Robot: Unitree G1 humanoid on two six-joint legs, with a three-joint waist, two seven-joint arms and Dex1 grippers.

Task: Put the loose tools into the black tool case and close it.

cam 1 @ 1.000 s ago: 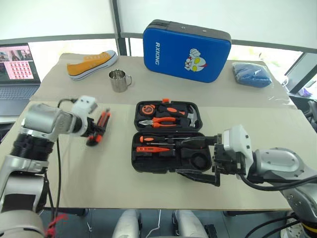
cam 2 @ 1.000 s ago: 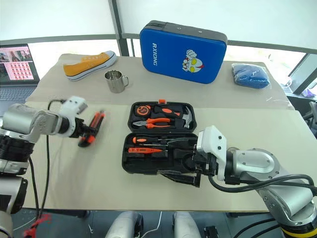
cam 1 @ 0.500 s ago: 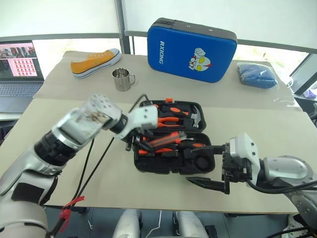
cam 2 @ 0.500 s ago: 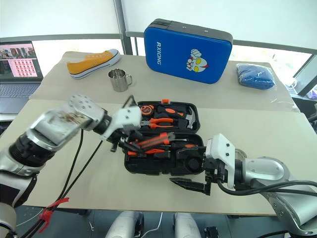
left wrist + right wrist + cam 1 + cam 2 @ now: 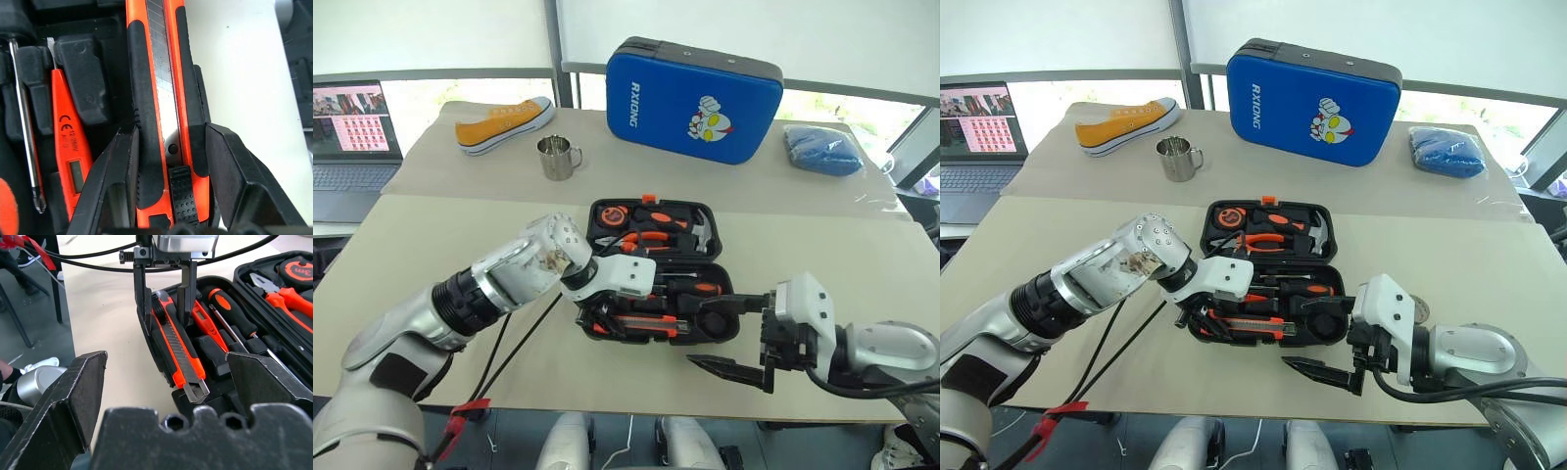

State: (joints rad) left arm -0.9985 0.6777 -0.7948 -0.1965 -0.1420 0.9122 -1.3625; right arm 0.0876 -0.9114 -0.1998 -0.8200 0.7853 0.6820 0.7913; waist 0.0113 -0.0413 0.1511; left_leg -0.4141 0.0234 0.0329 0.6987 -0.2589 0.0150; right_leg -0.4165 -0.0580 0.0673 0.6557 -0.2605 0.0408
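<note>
Orange-black knife (image 5: 164,122) is clamped across its width in the left gripper (image 5: 607,315), lying along the case's (image 5: 1324,217) near edge, long axis parallel to that rim, partly seated in its slot as far as I can judge. To its right, the right gripper (image 5: 736,338) hangs with jaws spread wide and empty beside the case's front right corner, so the left arm is plainly nearer.

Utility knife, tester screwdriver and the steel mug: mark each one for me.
utility knife (image 5: 166,107), left wrist view, blade channel.
tester screwdriver (image 5: 68,129), left wrist view, orange body.
steel mug (image 5: 555,158), left eye view, side wall.
</note>
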